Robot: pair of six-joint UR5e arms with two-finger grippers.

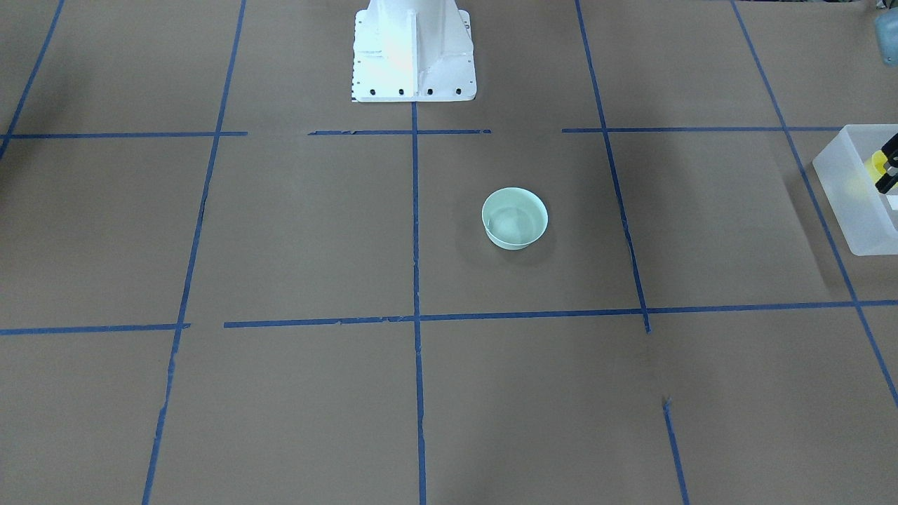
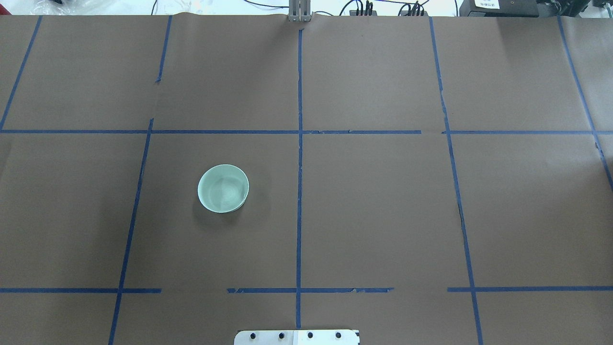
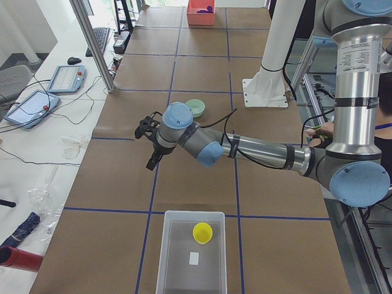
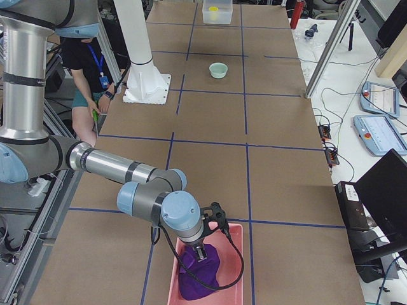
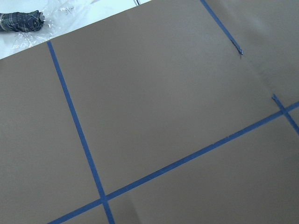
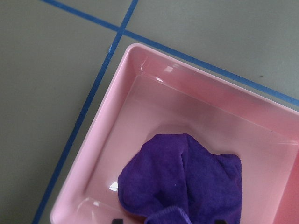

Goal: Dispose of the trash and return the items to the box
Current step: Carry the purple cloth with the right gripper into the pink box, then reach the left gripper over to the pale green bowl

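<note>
1. At the robot's far left end of the tabletop (image 2: 383,215) stands the box (image 3: 171,269). The yellow cup (image 3: 203,233) sits inside it, mouth up and resting on the box floor. I judge that item as returned, set upright so it stays put.
2. Next comes the left gripper (image 3: 147,147), which hangs above bare tabletop between the box and the bowl, touching neither. Its wrist view shows mostly brown paper and blue tape, with nothing carried in sight. The side view shows this gripper with its jaws wide apart. From its place I judge it is positioned to go for the bowl.
3. Further right, on the robot's left half near the centre tape line, the mint-green bowl (image 2: 223,188) stands upright and empty on open tabletop. It is not yet in the box. With its mouth up and clear space all round, the rim should be easy to pinch from above.
4. Over at the robot's right end lies a pink tray (image 6: 100,140) with the purple cloth (image 6: 187,177) heaped inside, apparently dropped there as the trash. The right gripper (image 4: 202,253) hangs just over it. Two dark tips at the lower edge of its wrist view stand well apart, with a raised fold of cloth between them, seemingly unpinched.
</note>
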